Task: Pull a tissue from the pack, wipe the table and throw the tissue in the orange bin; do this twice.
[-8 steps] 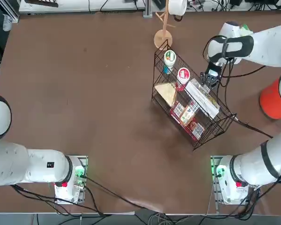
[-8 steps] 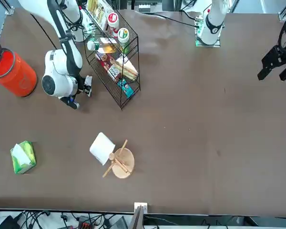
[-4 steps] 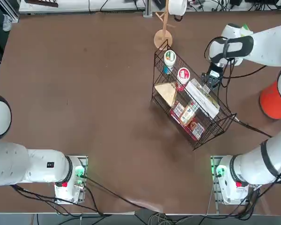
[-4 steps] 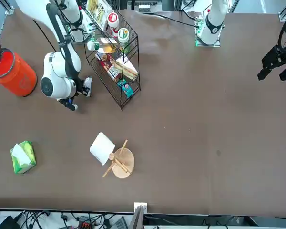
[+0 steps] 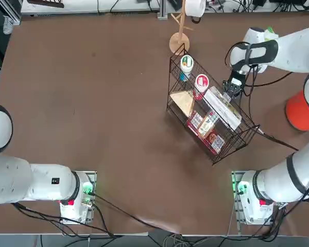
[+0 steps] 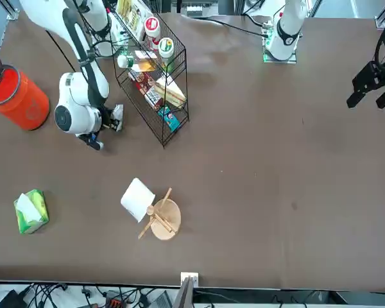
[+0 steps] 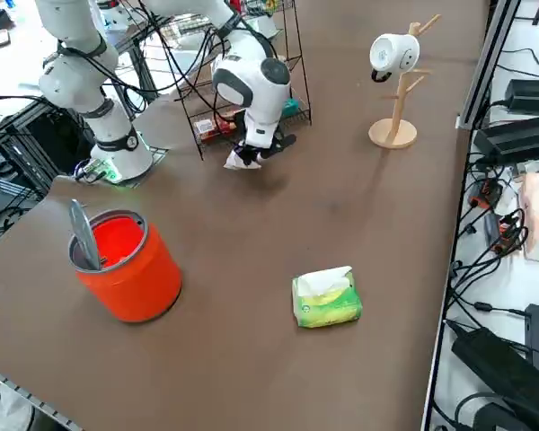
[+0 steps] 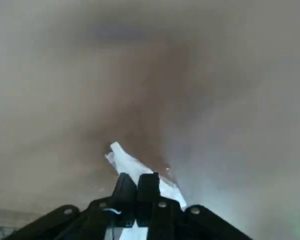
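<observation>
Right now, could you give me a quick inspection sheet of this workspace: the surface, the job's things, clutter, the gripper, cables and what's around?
Surface: dark brown table, no spill seen.
Job's things: green pack lying apart from the arm, a white tissue sticking out of it; orange bin upright, lid open.
Tissue: white tissue pinched in the gripper, pressed to the table.
Clutter: black wire basket holding snack packets, cups and a long white box; wooden mug stand with a white mug.
Gripper: right gripper shut on the tissue, low at the table beside the basket.
Cables: black cables run along the near edge of the table.
Surroundings: more cables and equipment beyond the table edges; no person seen.
</observation>
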### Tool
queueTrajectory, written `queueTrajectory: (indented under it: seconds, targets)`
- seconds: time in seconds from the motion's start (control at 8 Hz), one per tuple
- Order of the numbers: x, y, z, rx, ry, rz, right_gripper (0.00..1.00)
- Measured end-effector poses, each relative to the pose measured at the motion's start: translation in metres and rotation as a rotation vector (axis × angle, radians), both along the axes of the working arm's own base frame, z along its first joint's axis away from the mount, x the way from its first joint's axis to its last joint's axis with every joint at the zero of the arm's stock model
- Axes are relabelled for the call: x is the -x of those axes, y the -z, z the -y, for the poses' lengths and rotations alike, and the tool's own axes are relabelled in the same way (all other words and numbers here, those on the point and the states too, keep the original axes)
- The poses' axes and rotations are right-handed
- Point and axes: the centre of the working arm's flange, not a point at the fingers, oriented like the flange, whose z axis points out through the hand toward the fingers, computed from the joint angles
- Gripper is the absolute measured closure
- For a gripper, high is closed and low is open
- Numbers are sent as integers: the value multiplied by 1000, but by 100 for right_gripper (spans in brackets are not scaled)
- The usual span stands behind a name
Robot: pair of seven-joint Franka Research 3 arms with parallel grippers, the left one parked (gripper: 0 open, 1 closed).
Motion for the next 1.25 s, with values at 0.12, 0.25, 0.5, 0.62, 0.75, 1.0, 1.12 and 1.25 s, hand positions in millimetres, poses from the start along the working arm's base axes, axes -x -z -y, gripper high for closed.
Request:
queueTrajectory:
  seconds: [0.12, 0.25, 0.5, 0.62, 0.75, 1.0, 1.12, 1.25]
  targets:
    - [0, 1, 1, 0, 0, -1, 98]
    - [0, 1, 2, -1, -5, -1, 98]
    - [0, 1, 5, 6, -38, 2, 98]
    - [-1, 2, 12, 19, -47, 3, 98]
    - [-1, 2, 16, 23, -50, 3, 98]
    - [-1, 2, 21, 35, -66, 2, 98]
    - [-1, 2, 26, 47, -83, -2, 98]
    - [-1, 3, 38, 53, -103, -7, 98]
